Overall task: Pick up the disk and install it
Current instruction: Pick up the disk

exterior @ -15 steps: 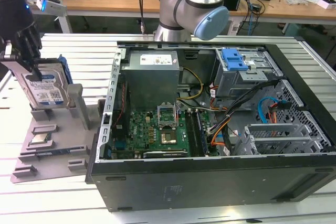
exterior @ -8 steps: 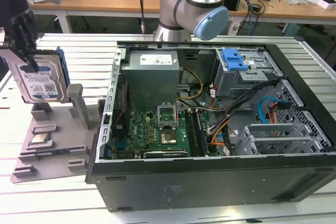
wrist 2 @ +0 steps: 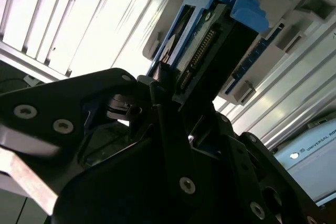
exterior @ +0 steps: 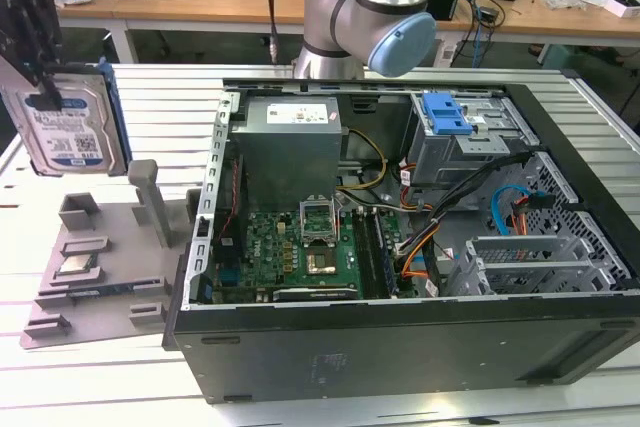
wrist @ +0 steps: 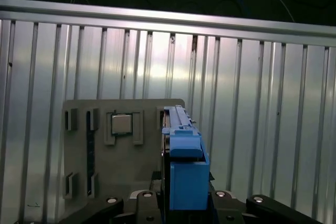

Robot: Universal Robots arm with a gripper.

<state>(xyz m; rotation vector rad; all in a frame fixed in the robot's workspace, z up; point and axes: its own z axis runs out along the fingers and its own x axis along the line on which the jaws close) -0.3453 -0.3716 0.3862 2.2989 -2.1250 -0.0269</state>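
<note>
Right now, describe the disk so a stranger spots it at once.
At the exterior view's left of the open computer case lies a grey tray. Above it the gripper holds the disk upright: silver, white-and-blue label, bright blue frame, unlike the small square chip on the tray.

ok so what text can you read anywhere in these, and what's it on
disk label: print too small to read
power supply label: too small to read
pale housing in the second wrist view: a maker's mark, cut off at the edge
nothing else legible
</note>
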